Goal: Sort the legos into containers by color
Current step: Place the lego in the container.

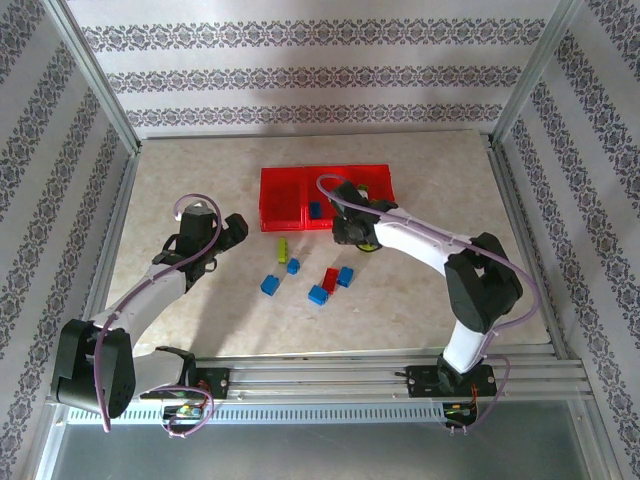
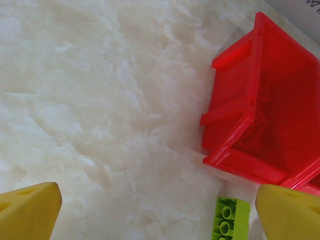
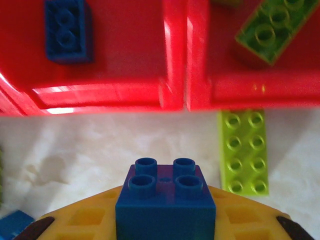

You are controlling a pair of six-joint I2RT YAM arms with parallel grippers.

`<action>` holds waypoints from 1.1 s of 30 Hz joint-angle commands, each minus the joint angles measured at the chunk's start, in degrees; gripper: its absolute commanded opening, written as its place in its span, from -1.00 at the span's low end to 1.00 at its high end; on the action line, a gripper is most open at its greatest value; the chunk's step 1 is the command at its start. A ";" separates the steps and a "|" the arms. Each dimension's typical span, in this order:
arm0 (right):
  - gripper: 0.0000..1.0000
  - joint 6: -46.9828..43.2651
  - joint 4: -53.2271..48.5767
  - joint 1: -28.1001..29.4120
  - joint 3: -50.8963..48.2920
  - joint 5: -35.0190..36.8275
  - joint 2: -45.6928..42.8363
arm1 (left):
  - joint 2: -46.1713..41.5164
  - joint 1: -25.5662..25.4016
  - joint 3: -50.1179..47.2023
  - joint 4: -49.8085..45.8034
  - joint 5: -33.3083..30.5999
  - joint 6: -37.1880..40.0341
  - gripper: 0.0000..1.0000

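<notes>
Right wrist | right gripper (image 3: 165, 222) gripped blue brick (image 3: 165, 192) | brick likely light, rigid, slick | smooth side walls suited pinching | left gripper (image 2: 160, 210) stood wide open

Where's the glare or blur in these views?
Right wrist: glare streaks on the blurred red bins; held blue brick sharper. Left wrist: yellow fingertips out of focus, bins crisp. Top external: even light, soft shadows.

We see three joined red bins (image 1: 280, 195): a blue brick (image 3: 67, 30) lies in one, a green brick (image 3: 270, 30) in the next. Loose legos (image 1: 318, 294) lie in front; a gripped brick (image 3: 165, 200), blue, stands studs up.
</notes>
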 commanded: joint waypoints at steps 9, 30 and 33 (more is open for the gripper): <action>-0.34 -9.92 0.14 -0.22 16.61 2.20 12.59 | -1.26 0.79 -0.63 -0.70 -0.25 -0.53 0.99; 0.01 -11.59 -0.78 -2.58 23.34 2.21 19.31 | -2.03 0.98 -0.82 -1.36 -0.54 -0.27 0.99; 0.06 -11.67 -0.78 -2.55 23.21 2.15 18.99 | -1.99 1.00 -0.81 -1.34 -0.44 -0.27 0.99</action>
